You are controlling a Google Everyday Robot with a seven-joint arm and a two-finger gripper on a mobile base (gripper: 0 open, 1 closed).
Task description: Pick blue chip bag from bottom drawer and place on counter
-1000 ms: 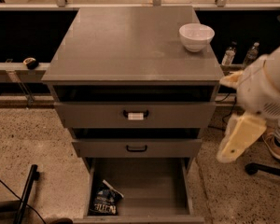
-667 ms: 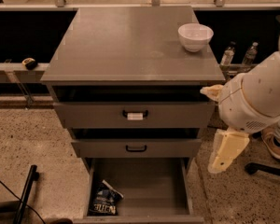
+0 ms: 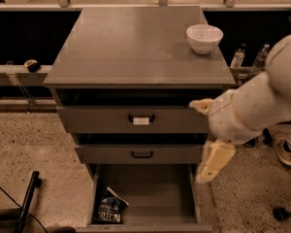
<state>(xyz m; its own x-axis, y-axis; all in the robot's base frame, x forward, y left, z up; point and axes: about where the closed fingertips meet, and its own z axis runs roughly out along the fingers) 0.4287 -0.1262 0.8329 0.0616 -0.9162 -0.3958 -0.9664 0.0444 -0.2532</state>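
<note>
My gripper is hanging at the right side of the cabinet, pointing down. It is sitting just past the right end of the middle drawer and over the right wall of the bottom drawer. It is spread wide open, with its two fingers showing apart. My arm is reaching in from the right above it, and its pale bulk is covering the right end of the top drawer.

The blue chip bag is lying well below and to the left of my gripper, clearly apart from it. It is sitting in the front left corner of the bottom drawer, which is standing pulled out. The bag is lying crumpled beside the left wall, with its white lettering facing up.

The counter is stretching out above and to the left of my gripper, well apart from it. A white bowl is sitting near the counter's far right corner — almost straight above the gripper. Two bottles are standing behind the cabinet, up and to the right of my gripper.

The top and middle drawers are each showing a black handle, both to the left of my gripper. Far off to its left, a black pole is leaning over the speckled floor.
</note>
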